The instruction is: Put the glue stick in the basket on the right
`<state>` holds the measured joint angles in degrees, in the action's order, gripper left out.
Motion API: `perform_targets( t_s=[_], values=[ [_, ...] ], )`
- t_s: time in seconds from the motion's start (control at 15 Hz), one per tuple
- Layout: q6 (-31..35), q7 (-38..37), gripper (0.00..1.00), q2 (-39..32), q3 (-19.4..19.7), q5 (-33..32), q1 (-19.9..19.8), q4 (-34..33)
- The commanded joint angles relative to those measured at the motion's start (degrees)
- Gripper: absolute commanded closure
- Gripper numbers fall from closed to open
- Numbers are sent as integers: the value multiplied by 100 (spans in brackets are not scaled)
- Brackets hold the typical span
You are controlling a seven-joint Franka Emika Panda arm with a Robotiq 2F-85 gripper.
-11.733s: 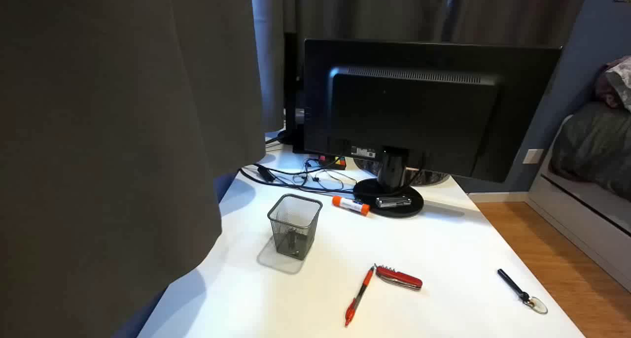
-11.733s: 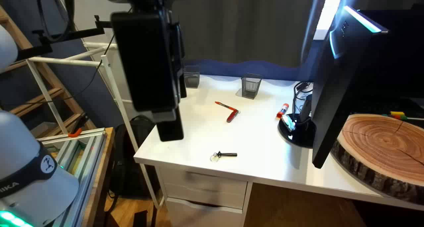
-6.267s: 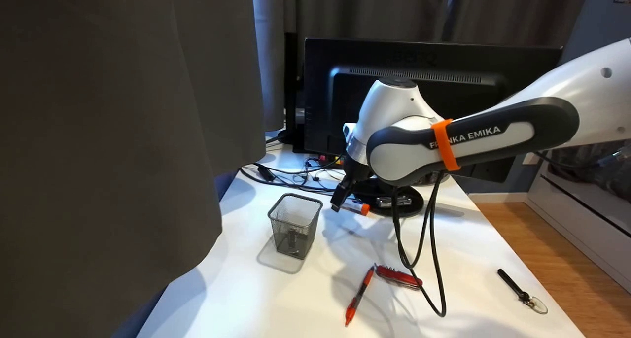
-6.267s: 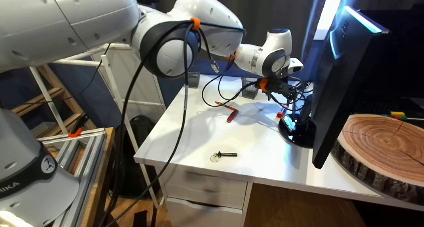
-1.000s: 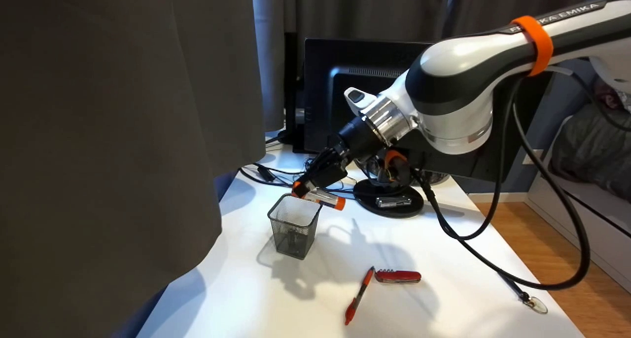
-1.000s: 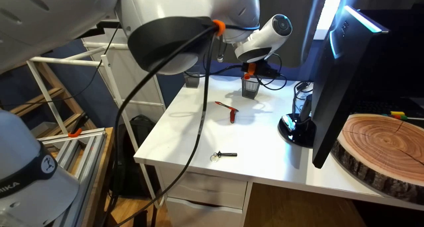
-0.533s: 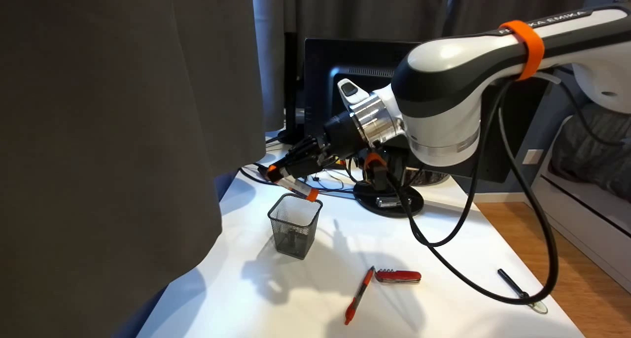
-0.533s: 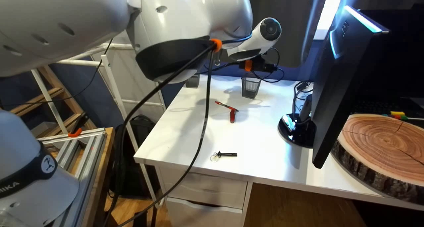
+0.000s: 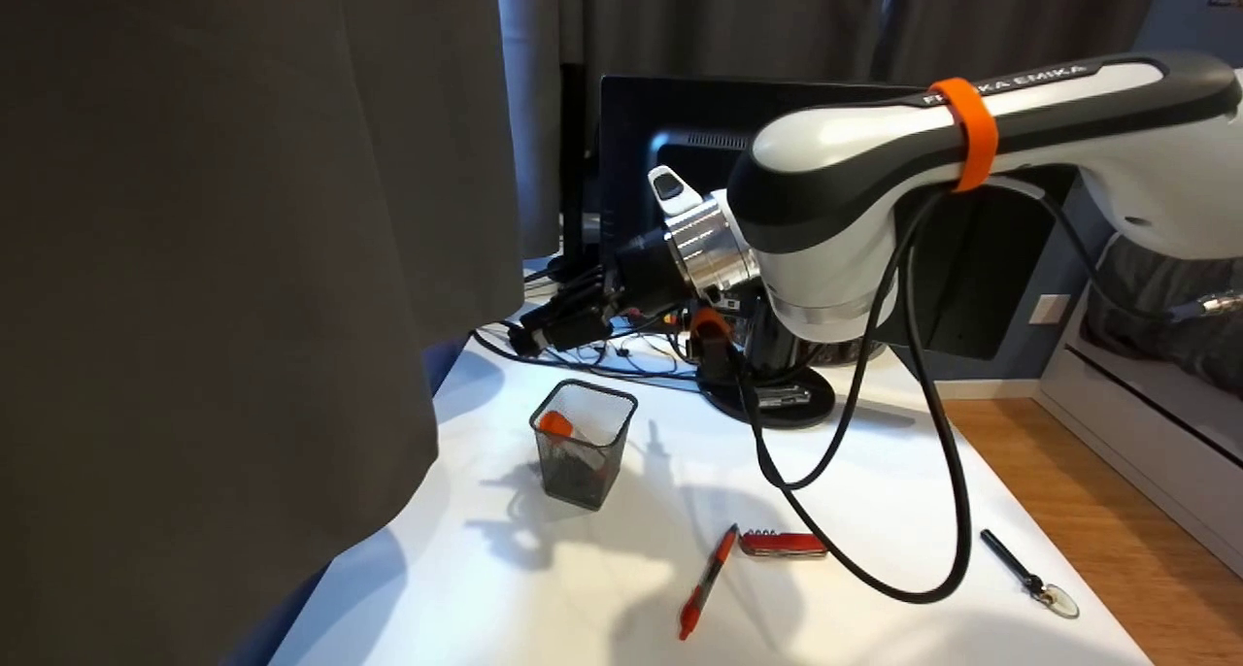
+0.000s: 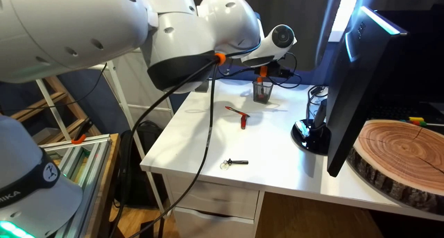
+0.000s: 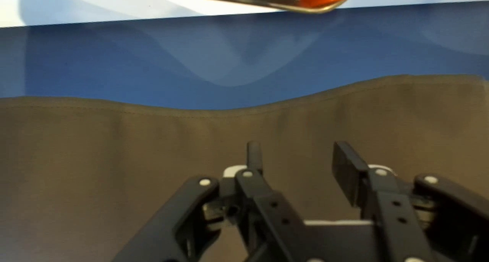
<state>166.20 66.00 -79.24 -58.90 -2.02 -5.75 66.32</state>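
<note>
Glue stick [image 9: 556,424], one: inside the basket [image 9: 558,474], leaning, its orange-red upper end near the rim, toward ten o'clock as I stand. Judged light, stiff and hardly fragile; smooth, so apt to slip. Best hold: across that upper end, the white body being walled in.

Basket, one: dark grey wire mesh, squarish, tapering to its base, see-through; upright on a white desk [image 9: 544,598].

Gripper [image 11: 297,162], one: black, jointed; fingers [image 11: 345,162] apart, nothing between them. Hangs toward the basket's eleven o'clock in an exterior view.

Monitor base [image 9: 777,416], one: glossy black disc, just short of the basket's three o'clock; silver object [image 9: 789,395] on it, kind unclear.

Monitor [image 9: 699,117], one: black back, slotted vent toward one o'clock, largely hidden by the white arm [image 9: 874,151].

Curtain [image 9: 738,25], one: dark cloth, vertical folds, behind the monitor.
</note>
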Motion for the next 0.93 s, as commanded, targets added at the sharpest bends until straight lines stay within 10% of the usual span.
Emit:
perform_targets(
  t_s=[0.0, 0.47, 0.87],
  values=[
    [-235, 67, 16, -169, -59, 1, 150, -488],
    [-332, -592, 0, 1476, 637, -187, -729, 1452],
    [-668, 483, 0, 2417, 109, -315, -1677, 3123]
  ],
)
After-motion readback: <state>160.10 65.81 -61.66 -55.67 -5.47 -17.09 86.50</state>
